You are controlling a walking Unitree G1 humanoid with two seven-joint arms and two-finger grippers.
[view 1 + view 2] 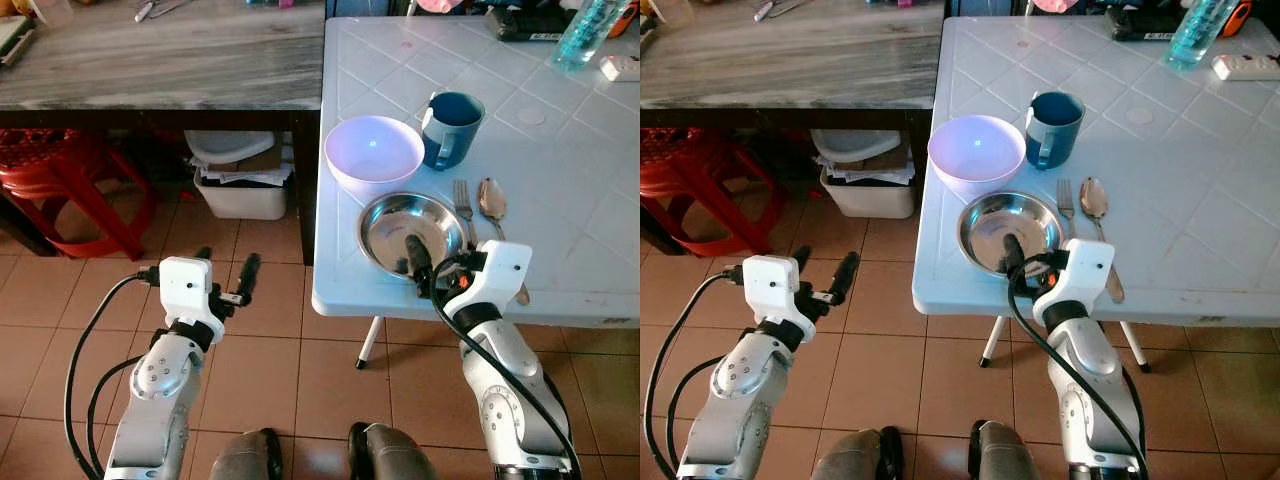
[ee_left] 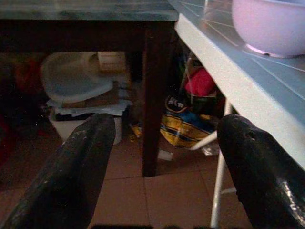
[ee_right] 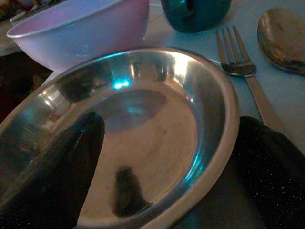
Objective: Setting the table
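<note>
A steel plate (image 1: pixel 400 225) sits near the front left corner of the white table (image 1: pixel 560 250). My right gripper (image 1: pixel 432 268) is open and straddles the plate's near rim: one finger (image 3: pixel 62 162) lies inside the plate (image 3: pixel 157 119), the other (image 3: pixel 271 167) outside it, beside the fork (image 3: pixel 248 76). Just behind the plate stands a lilac bowl (image 1: pixel 374 150), with a blue mug (image 1: pixel 452 125) to its right. The fork (image 1: pixel 463 205) and a spoon (image 1: pixel 491 200) lie right of the plate. My left gripper (image 1: pixel 226 265) hangs open over the floor, left of the table.
A grey-topped bench (image 1: pixel 160 60) stands to the left, with a red stool (image 1: pixel 70 185) and a white bin (image 1: pixel 240 180) under it. A bottle (image 1: pixel 585 30) and a power strip (image 1: pixel 620 67) sit at the table's far end. Tiled floor lies in front of bench and table.
</note>
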